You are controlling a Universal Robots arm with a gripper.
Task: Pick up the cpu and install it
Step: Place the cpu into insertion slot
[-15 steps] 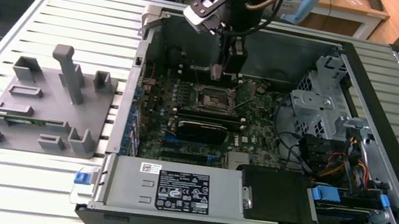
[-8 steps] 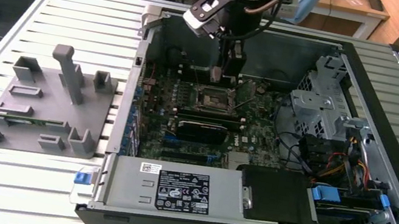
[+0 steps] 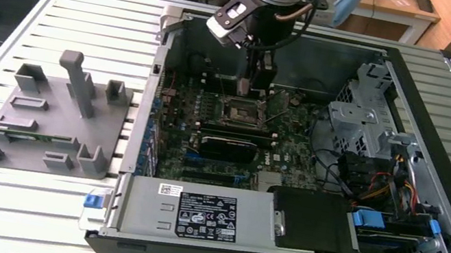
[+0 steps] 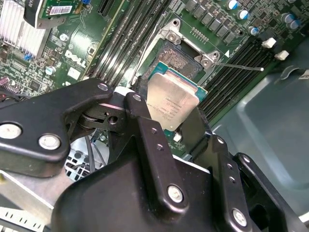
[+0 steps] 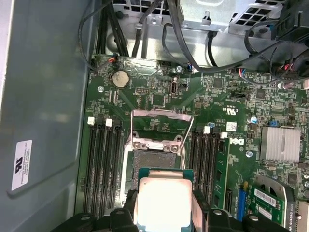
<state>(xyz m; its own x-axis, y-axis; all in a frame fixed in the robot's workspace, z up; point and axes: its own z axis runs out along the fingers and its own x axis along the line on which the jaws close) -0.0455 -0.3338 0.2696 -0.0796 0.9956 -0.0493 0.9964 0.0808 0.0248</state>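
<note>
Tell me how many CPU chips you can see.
1: the cpu, held by the gripper over the open socket. Others may be hidden.

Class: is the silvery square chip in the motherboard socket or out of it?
Out: the end effector grips the silvery square cpu clear of the dark square socket, its bed bare.

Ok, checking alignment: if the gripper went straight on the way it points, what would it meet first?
Likely the open socket, directly beneath the cpu the gripper holds; exact depth is unclear.
</note>
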